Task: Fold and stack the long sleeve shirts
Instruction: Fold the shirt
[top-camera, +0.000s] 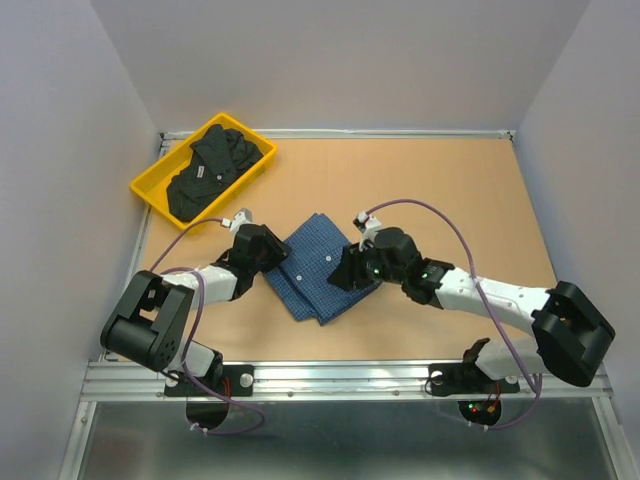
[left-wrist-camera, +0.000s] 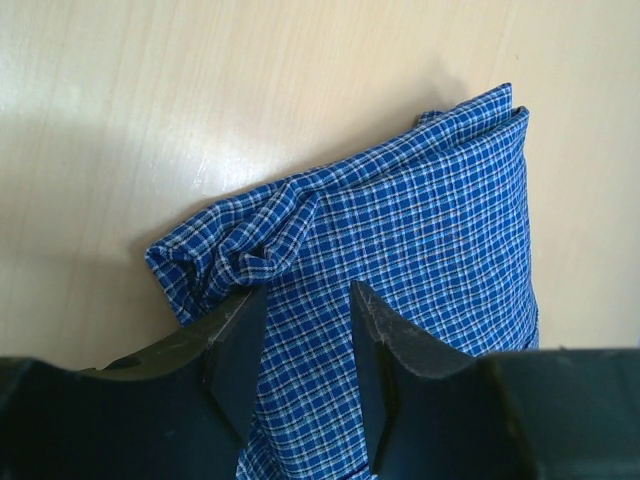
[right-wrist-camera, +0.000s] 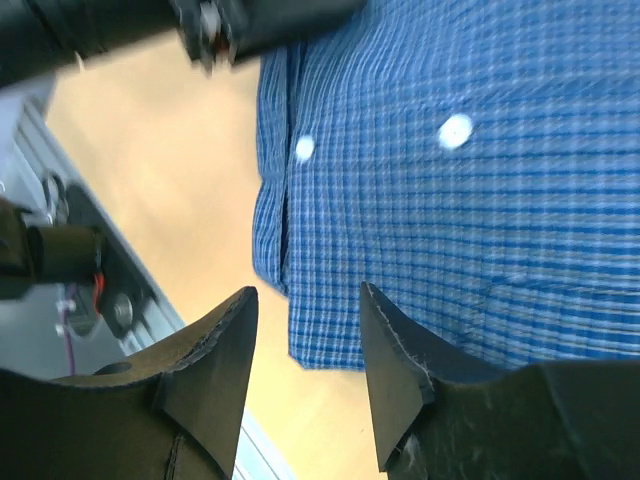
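Note:
The blue checked long sleeve shirt (top-camera: 318, 270) lies folded in a rough square on the middle of the wooden table. My left gripper (top-camera: 278, 258) sits at its left edge. In the left wrist view its jaws (left-wrist-camera: 308, 305) stand apart over flat cloth (left-wrist-camera: 430, 230), beside a bunched corner (left-wrist-camera: 230, 245). My right gripper (top-camera: 343, 275) hovers at the shirt's right side. In the right wrist view it (right-wrist-camera: 305, 305) is open above the shirt's near corner (right-wrist-camera: 480, 180), nothing between its fingers. The black long sleeve shirt (top-camera: 212, 168) lies crumpled in the yellow bin.
The yellow bin (top-camera: 150, 192) stands at the table's back left corner. A metal rail (top-camera: 340, 375) runs along the near edge, by the arm bases. Grey walls close in on the left, back and right. The left arm (right-wrist-camera: 120, 30) crosses the top of the right wrist view.

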